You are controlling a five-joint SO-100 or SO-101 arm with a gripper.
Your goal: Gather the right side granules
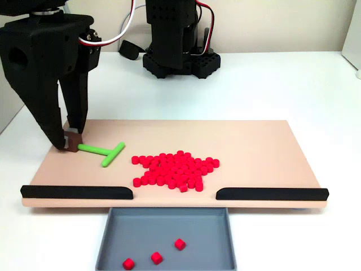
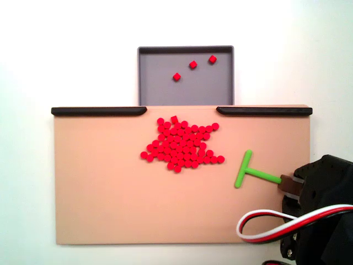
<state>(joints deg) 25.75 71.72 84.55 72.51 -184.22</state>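
At the board's centre [image 1: 254, 147], red granules [image 1: 175, 169] heaped in both fixed views, three seen in the grey tray [image 1: 113, 248], green pusher's [image 1: 104, 151] stem end clamped by the claw [image 1: 71, 141], fingertips partly hidden.

Bright, even overhead light in both fixed views, soft short shadows, white tabletop [image 2: 83, 33] nearly washed out, slight softness, no glare
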